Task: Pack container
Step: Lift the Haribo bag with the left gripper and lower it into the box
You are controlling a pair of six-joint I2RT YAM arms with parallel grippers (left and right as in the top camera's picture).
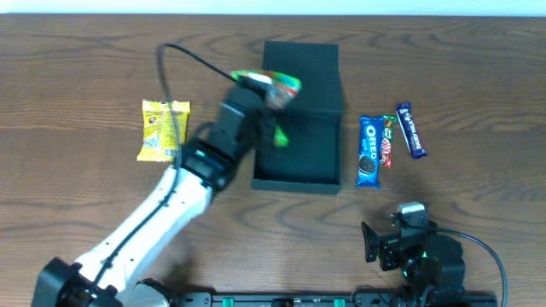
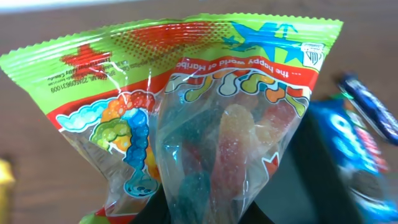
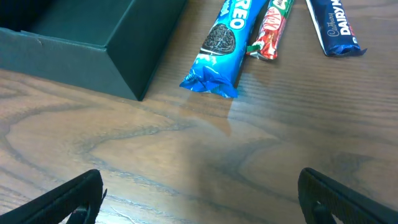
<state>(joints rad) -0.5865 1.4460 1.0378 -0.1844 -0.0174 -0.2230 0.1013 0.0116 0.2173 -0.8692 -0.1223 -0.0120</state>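
Observation:
The dark teal container [image 1: 328, 153] stands open at the table's middle, its lid flap behind it. My left gripper [image 1: 266, 95] is shut on a green and red bag of gummy worms [image 1: 281, 85] and holds it above the container's left side. The bag fills the left wrist view [image 2: 205, 124]; the fingers are mostly hidden behind it. My right gripper [image 3: 199, 193] is open and empty over bare table near the front right; a corner of the container [image 3: 124, 56] shows in its view.
A yellow snack packet [image 1: 163, 129] lies left of the container. To its right lie a blue Oreo pack [image 1: 369, 152], a red and green bar [image 1: 386, 141] and a blue Dairy Milk bar [image 1: 410, 130]; the right wrist view shows them too.

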